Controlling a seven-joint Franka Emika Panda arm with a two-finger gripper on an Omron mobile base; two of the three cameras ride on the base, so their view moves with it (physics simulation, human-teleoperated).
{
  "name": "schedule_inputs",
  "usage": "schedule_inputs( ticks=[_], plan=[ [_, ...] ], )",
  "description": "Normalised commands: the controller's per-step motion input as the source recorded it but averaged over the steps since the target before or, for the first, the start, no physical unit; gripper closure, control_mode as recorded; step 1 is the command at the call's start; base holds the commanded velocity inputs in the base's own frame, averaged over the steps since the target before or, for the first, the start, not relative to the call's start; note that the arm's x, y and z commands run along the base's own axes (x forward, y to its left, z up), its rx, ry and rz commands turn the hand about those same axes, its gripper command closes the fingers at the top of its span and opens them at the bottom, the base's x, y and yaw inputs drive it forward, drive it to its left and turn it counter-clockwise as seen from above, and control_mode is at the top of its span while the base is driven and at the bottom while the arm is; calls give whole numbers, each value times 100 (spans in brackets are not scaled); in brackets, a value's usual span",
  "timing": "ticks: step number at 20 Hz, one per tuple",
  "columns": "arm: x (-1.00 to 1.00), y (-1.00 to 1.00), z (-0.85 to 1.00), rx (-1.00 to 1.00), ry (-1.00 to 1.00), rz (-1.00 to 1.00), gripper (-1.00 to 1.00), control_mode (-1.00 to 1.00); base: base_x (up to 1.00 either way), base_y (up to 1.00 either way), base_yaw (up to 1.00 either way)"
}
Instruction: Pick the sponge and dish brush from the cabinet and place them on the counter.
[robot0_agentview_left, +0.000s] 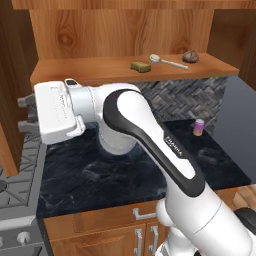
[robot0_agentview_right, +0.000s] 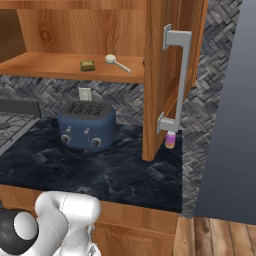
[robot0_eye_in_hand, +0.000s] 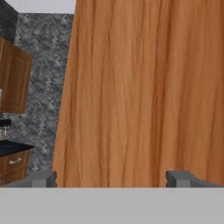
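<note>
The gripper (robot0_agentview_left: 24, 115) sits at the left of the left base view, above the counter's (robot0_agentview_left: 115, 175) left end and beside the stove (robot0_agentview_left: 15, 200). Its two fingertips stand wide apart with nothing between them; in the hand view they rise at the lower edge, facing a broad wooden panel (robot0_eye_in_hand: 144, 96).

The sponge (robot0_agentview_left: 141, 66) lies on the open shelf of the cabinet (robot0_agentview_left: 75, 67), above and well to the right of the gripper. Its long axis runs roughly along the shelf's front edge (greenish face up).

The dish brush (robot0_agentview_left: 167, 61) lies flat just right of the sponge, close to it but apart. Its round white head points toward the sponge; the handle runs away to the right and slightly toward the shelf front. A dark round lump (robot0_agentview_left: 190, 56) rests just past the handle's end.

In the right base view a blue toaster (robot0_agentview_right: 86, 125) stands on the counter below the shelf, and a small purple jar (robot0_agentview_right: 170, 140) stands near the open cabinet door (robot0_agentview_right: 160, 75).
</note>
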Motion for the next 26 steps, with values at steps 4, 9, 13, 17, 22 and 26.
schedule_inputs(
  ticks=[4,9,13,17,22,26],
  plan=[
    [6,-34,35,0,0,0,-100,-100,0,0,0],
    [3,-43,13,0,0,-4,-100,-100,0,0,0],
    [3,-49,3,0,0,-9,-100,-100,0,0,0],
    [0,-54,2,0,0,-12,-100,-100,0,0,0],
    [1,-53,3,-1,0,-14,-100,-100,0,0,0],
    [9,-51,4,-2,0,-16,-100,-100,0,0,0]
  ],
)
